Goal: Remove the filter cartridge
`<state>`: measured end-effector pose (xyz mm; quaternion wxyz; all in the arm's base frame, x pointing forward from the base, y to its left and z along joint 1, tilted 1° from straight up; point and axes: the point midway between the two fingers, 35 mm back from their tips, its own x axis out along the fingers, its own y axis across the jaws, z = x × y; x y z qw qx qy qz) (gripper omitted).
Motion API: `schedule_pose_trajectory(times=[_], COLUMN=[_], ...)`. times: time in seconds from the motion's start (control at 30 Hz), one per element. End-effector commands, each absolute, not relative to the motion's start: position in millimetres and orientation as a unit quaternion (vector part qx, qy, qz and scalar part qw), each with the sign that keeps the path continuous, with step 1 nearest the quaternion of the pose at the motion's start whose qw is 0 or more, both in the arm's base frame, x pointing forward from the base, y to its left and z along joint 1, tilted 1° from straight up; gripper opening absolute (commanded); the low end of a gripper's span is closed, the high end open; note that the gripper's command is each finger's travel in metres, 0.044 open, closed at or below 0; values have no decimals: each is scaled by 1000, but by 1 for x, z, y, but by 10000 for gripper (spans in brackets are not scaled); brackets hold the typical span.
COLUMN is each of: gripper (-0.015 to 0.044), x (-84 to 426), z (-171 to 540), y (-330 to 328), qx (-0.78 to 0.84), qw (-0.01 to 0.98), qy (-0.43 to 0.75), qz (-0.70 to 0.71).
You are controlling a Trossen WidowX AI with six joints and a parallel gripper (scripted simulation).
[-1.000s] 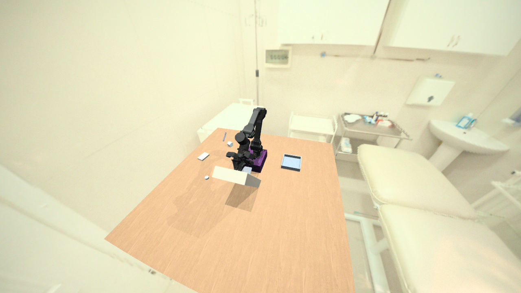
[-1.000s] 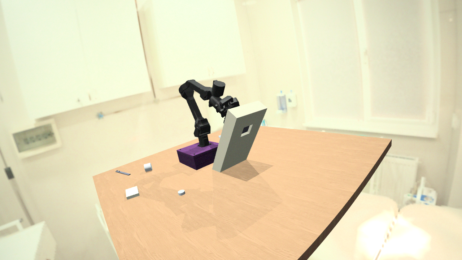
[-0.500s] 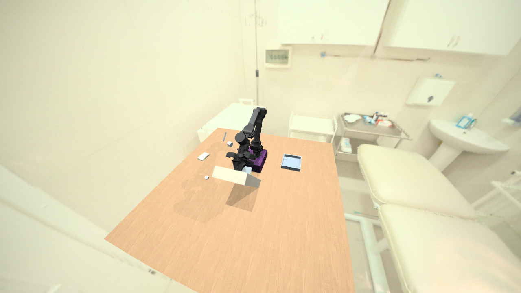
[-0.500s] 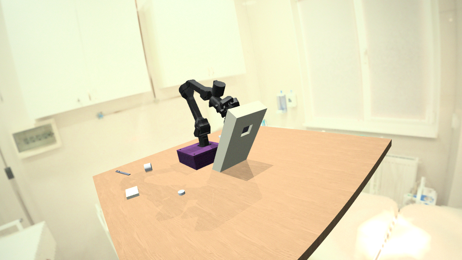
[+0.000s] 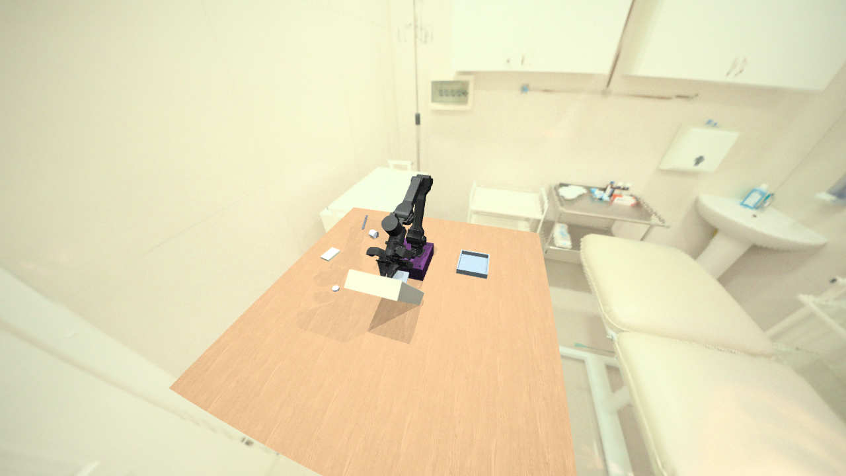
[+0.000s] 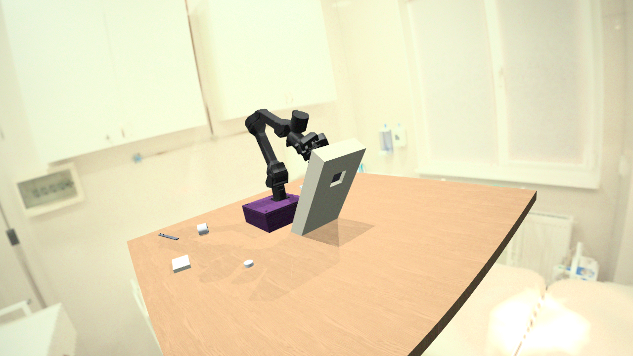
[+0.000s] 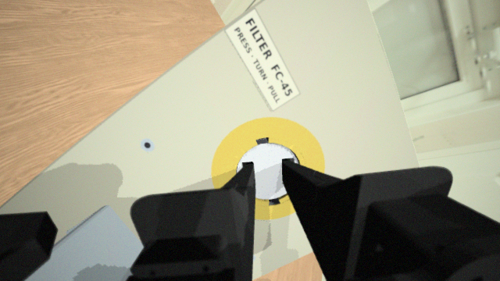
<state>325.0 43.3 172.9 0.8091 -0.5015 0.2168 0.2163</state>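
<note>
The round white filter cartridge [image 7: 269, 177] sits in the pale leaning service panel [image 5: 372, 285] [image 6: 327, 199] [image 7: 187, 117], inside a yellow ring [image 7: 226, 156]. Two dark notches show at the opening's edge, at its top and bottom in the wrist view. My gripper [image 7: 266, 165] [image 5: 387, 272] is shut on the cartridge, with its fingertips in the two face slots, one left and one right in the wrist view. The exterior camera sees the panel's back, which hides the fingertips. The blue-grey tray [image 5: 472, 272] stands apart, right of the arm in the top view.
The purple base [image 5: 421, 263] [image 6: 265, 212] stands close to the panel. A grey-blue flat piece [image 7: 105, 238] lies beside the fingers. A white block [image 5: 330, 254] [image 6: 181, 262], a small disc [image 5: 335, 288] [image 6: 248, 263], a cylinder [image 5: 373, 233] [image 6: 202, 228] and a dark bar [image 5: 365, 222] [image 6: 168, 237] lie on the table.
</note>
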Motion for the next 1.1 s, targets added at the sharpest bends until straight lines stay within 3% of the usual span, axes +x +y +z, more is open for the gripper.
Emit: schedule_pose_trajectory(times=[0.0, 0.53, 1.07], gripper=[0, 0, 0], x=[329, 330, 329], z=[170, 169, 170], y=[43, 43, 43], qx=[-453, -207, 57], qw=[838, 929, 950], qy=[231, 277, 302], qz=[201, 130, 48])
